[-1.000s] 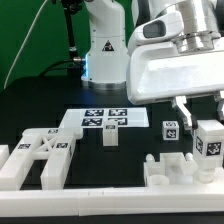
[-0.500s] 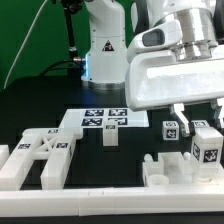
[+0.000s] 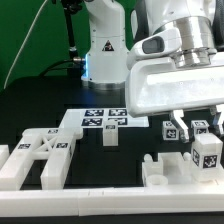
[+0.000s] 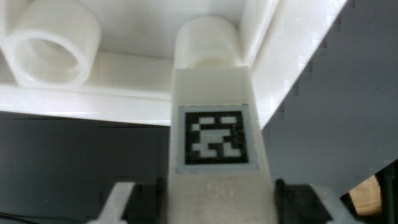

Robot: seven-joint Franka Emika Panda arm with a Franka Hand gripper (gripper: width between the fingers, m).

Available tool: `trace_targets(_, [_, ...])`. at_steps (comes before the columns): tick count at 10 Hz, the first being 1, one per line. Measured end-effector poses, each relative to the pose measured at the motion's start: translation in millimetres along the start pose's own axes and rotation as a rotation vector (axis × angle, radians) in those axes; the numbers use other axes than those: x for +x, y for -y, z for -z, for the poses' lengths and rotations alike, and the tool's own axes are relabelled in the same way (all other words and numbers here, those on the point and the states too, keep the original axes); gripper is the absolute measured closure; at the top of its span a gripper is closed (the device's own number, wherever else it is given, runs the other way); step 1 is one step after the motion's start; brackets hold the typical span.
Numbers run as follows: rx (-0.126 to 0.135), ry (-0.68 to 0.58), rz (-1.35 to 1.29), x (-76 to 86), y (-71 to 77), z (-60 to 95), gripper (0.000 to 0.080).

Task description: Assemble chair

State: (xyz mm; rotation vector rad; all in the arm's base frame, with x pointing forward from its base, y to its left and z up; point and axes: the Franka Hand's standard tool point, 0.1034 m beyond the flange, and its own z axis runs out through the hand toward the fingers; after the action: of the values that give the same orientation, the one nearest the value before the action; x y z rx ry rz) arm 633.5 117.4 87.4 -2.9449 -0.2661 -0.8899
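My gripper is at the exterior view's right, shut on a white chair leg with a black-and-white tag, held upright on a white slab part at the front right. In the wrist view the leg runs between the two fingers, and its far end is against a white part with a round socket. A white X-braced chair piece lies at the front left. A small white block stands mid-table.
The marker board lies at the centre back. The robot base stands behind it. A long white rail runs along the front edge. The table top is black.
My gripper has come down a little with the leg in it, onto the slab part at the front right. Nothing else has moved.
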Motion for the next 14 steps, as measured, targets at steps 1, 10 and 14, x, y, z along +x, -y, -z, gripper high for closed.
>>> trace_targets(1, [0.0,0.0,0.002,-0.2,0.0,-0.1,0.0507])
trace_targets(10, [0.001,0.025,0.007,-0.8,-0.8,-0.6,0.015])
trace_targets(14, [0.021,0.203,-0.05,9.7,-2.4,-10.3,0.015])
